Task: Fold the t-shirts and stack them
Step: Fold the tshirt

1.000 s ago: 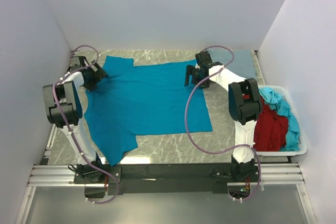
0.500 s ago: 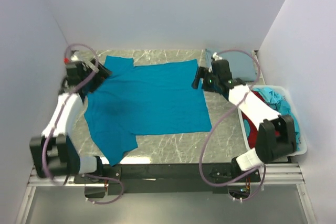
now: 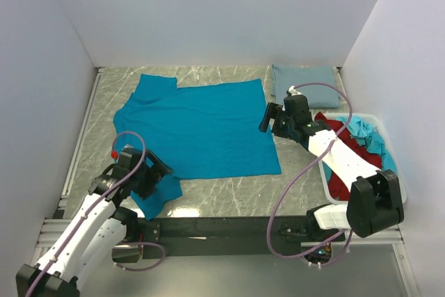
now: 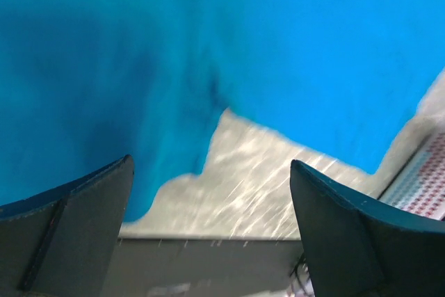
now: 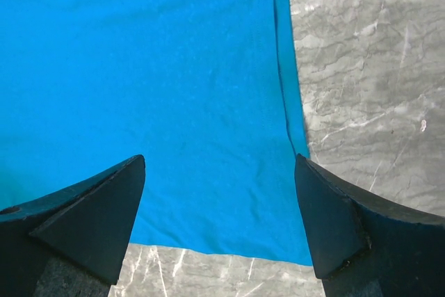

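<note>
The teal-blue t-shirt (image 3: 198,126) lies flat on the marble table (image 3: 229,199). The left gripper (image 3: 161,172), wide and empty, hovers at its 7 o'clock sleeve, and the right gripper (image 3: 265,119), equally wide, at its 3 o'clock hem. Both should pinch the edges squarely before folding.

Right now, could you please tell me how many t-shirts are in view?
4: teal one spread on the table; grey-blue one folded at far right; dark red one and light turquoise one in the bin, where more may hide.
</note>
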